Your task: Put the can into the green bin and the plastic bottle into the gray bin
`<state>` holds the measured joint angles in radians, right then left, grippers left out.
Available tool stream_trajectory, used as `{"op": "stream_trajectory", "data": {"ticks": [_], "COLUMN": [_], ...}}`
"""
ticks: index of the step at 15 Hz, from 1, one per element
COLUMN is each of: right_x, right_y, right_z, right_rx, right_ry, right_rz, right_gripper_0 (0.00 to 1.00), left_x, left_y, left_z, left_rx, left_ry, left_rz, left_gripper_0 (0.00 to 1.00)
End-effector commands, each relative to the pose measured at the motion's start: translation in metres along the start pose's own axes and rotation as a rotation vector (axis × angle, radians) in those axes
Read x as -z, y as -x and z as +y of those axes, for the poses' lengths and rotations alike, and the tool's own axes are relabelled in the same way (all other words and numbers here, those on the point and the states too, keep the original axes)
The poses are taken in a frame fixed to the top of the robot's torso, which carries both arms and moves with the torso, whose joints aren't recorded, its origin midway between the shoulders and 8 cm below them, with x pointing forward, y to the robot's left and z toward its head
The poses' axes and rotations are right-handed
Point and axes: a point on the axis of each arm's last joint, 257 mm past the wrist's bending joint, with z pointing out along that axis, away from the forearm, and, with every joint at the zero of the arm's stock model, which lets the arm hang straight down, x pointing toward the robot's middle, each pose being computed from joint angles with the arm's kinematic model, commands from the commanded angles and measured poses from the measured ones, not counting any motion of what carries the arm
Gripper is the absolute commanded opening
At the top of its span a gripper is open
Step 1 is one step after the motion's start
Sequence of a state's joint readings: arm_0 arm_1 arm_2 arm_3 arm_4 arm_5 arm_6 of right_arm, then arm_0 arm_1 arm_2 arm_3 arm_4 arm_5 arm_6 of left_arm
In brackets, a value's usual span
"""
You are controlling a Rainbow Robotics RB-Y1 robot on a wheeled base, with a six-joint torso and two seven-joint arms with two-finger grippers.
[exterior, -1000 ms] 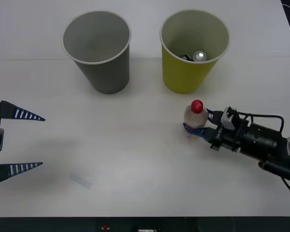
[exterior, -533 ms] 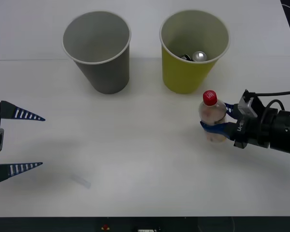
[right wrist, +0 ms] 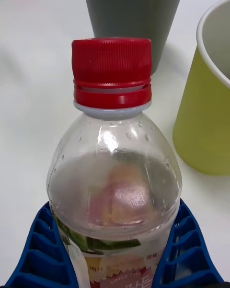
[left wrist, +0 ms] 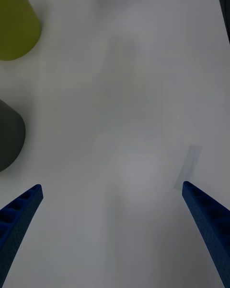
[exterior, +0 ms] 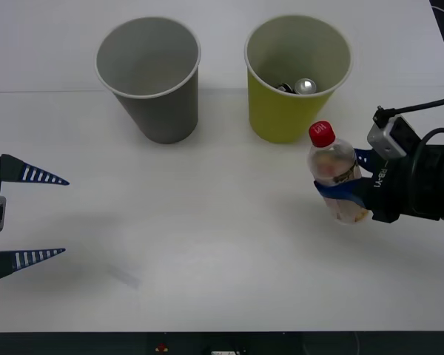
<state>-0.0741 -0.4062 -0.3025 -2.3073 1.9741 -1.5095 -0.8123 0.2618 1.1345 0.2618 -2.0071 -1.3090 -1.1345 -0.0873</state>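
Gripping the plastic bottle [exterior: 334, 177] around its lower body, the right gripper [exterior: 349, 190] is seen near the right edge of the tabletop [exterior: 222, 244], its blue ribbed fingers [right wrist: 33, 249] clamped on either side of the label. The bottle is held tilted, its red cap [exterior: 323, 134] leaning toward the far edge, just in front of the green bin [exterior: 296, 78]. Its base is clear of the tabletop. The can [exterior: 305, 86] is seen lying inside the green bin, by the bin's near wall. The gray bin [exterior: 149, 78] is stood upright to the left of the green bin, near the far edge, the two apart. The left gripper [exterior: 29, 216] is parked by the left edge of the tabletop, its fingers spread wide apart around nothing.
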Motion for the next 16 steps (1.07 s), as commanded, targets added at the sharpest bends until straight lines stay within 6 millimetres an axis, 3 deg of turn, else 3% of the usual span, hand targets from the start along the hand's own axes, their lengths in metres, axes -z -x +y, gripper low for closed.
{"op": "stream_trajectory", "data": {"ticks": [1,4,10,16], "right_x": [0.007,0.006,-0.026,-0.062], "right_y": [0.026,0.071,0.145,0.212], "right_z": [-0.004,-0.013,-0.007,-0.022], "right_rx": [-0.019,-0.051,-0.072,-0.025], "right_ry": [-0.030,-0.059,-0.069,-0.058], "right_rz": [0.011,-0.044,-0.055,-0.072], "right_gripper_0": [0.00,0.00,0.00,0.00], "left_x": [0.000,0.000,0.000,0.000], "left_y": [0.000,0.000,0.000,0.000], "left_z": [0.000,0.000,0.000,0.000], "left_rx": [0.000,0.000,0.000,0.000], "left_ry": [0.000,0.000,0.000,0.000], "left_rz": [0.000,0.000,0.000,0.000], "left_gripper_0": [1.00,1.00,1.00,1.00]}}
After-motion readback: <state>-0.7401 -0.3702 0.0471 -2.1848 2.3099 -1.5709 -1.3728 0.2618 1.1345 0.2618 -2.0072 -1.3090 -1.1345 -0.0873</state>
